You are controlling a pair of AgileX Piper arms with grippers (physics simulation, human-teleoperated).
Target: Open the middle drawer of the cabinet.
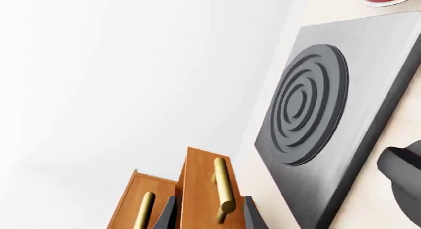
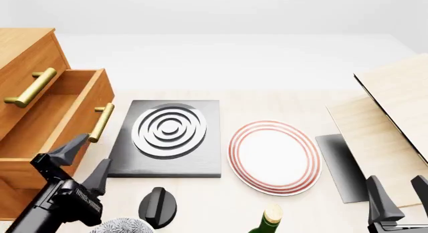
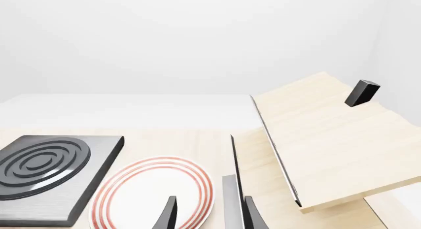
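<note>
Orange-brown middle drawer (image 2: pixel 63 110) pulled out, brass bar handle (image 2: pixel 101 122), hollow inside

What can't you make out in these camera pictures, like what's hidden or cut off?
- Lowest drawer: front view, hidden below the pulled-out middle drawer and left gripper.
- Cabinet: front view, left part cut by the edge.
- Green bottle: front view, only its top shows at the bottom edge.
- Right gripper: arm cut off at the bottom edge.
</note>
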